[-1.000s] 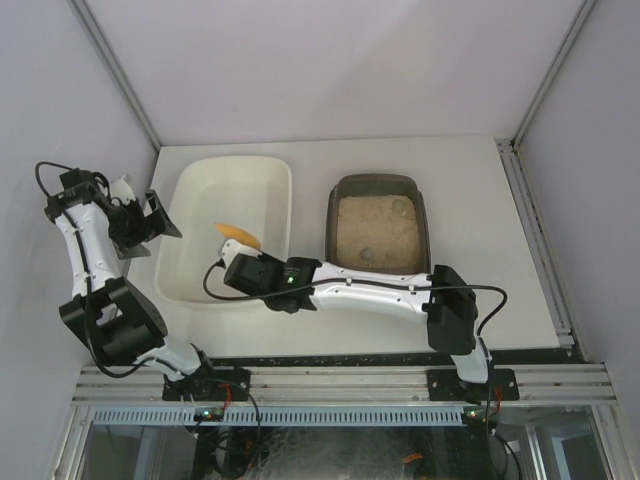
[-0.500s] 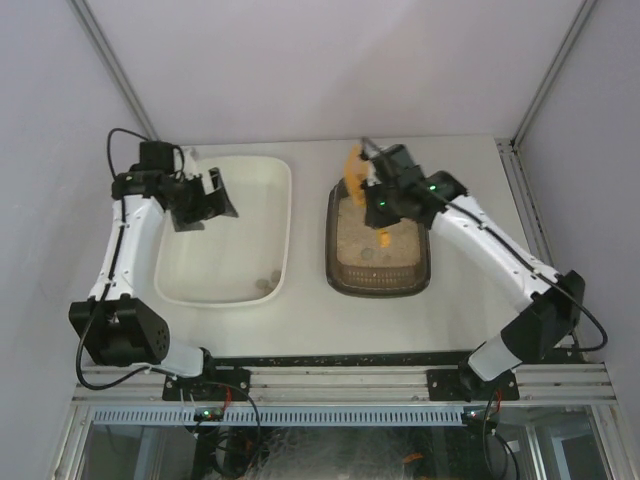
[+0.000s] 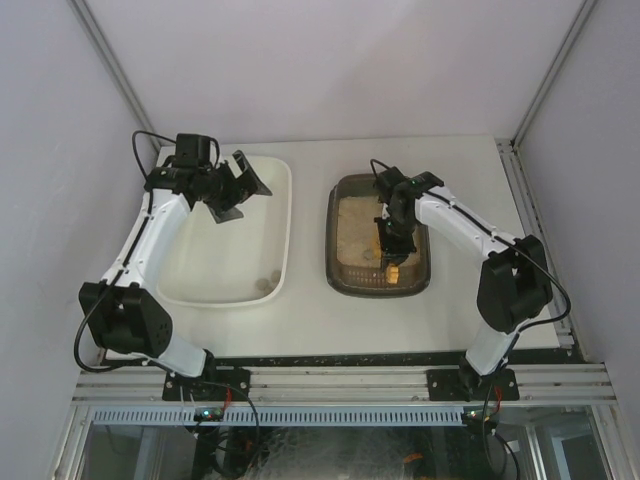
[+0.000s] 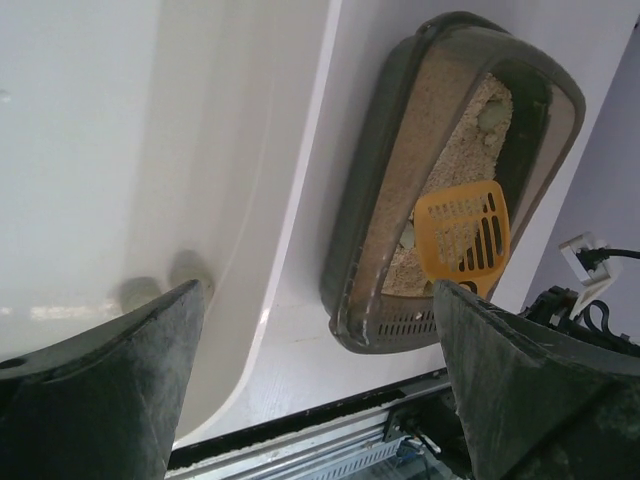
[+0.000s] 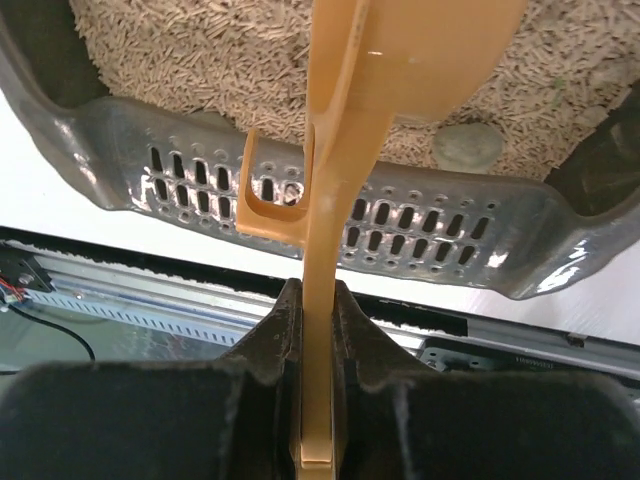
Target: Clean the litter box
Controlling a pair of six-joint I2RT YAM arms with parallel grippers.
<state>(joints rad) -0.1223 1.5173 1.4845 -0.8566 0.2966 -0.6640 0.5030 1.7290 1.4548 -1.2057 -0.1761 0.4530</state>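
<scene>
Top external view: the litter box (image 3: pixel 332 236) sits on the table (image 3: pixel 470 170) right of centre, near the white tub (image 3: pixel 286 215) but apart from it, and holds pale pellet litter. An orange slotted scoop (image 4: pixel 462 228) hangs over its near end, and the right claw (image 5: pixel 318 320) is clamped on the scoop's handle. A greyish lump (image 5: pixel 468 145) lies in the litter by the perforated near wall. The tub holds two small lumps (image 3: pixel 267 285) in its near right corner. The left claw (image 3: pixel 245 195) hovers over the tub's far end, jaws spread wide, holding nothing.
</scene>
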